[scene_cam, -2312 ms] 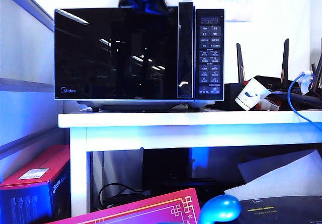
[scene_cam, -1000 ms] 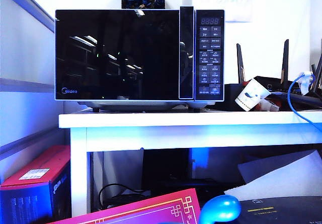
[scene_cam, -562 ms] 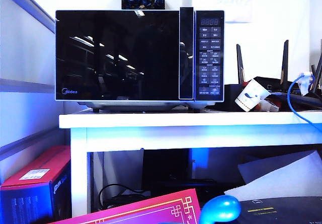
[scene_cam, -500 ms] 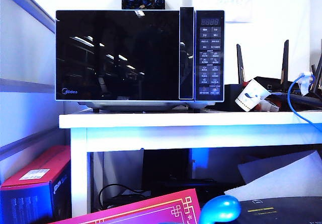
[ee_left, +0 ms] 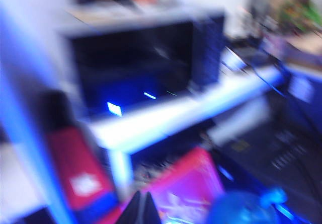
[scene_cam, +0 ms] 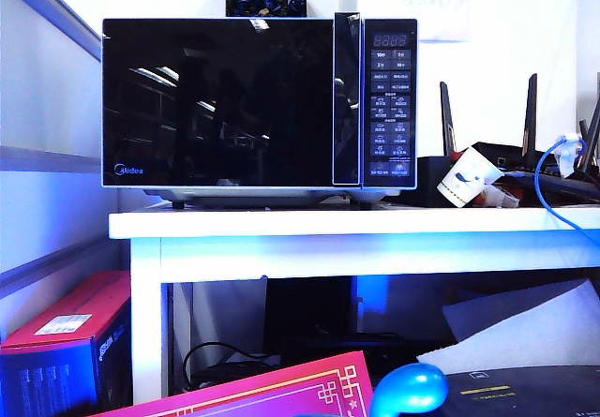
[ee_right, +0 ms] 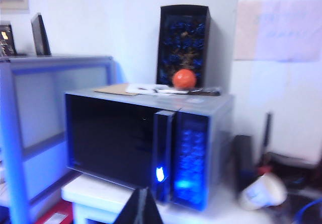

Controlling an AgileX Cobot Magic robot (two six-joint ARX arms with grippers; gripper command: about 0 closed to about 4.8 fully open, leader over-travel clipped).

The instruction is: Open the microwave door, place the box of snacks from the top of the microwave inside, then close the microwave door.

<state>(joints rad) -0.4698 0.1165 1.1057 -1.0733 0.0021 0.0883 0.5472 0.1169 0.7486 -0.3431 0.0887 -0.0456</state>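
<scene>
1. Microwave stands on the white bench, toward its left end, with the button panel on the right side of the front.
2. The microwave door is shut flat against the body; its glossy black glass mirrors room lights, the Midea logo sits at the lower left corner, and the tall handle strip runs beside the panel.
3. A box of snacks cannot be made out with certainty. On top of the microwave, the right wrist view shows a flat pale sheet, an orange ball and a dark open carton of blue-wrapped items standing upright against the wall.
4. The left gripper is seen only in its own, very blurred wrist view, low and well apart from the microwave. Its jaws meet in one dark point, so they appear closed and empty.
5. The right gripper is also well apart from the microwave, facing its front. Its jaws are closed together with nothing between them.
6. No gripper appears in the exterior view.
7. At the right end of the bench lies a tipped white paper cup, near black router antennas and a blue cable.
</scene>
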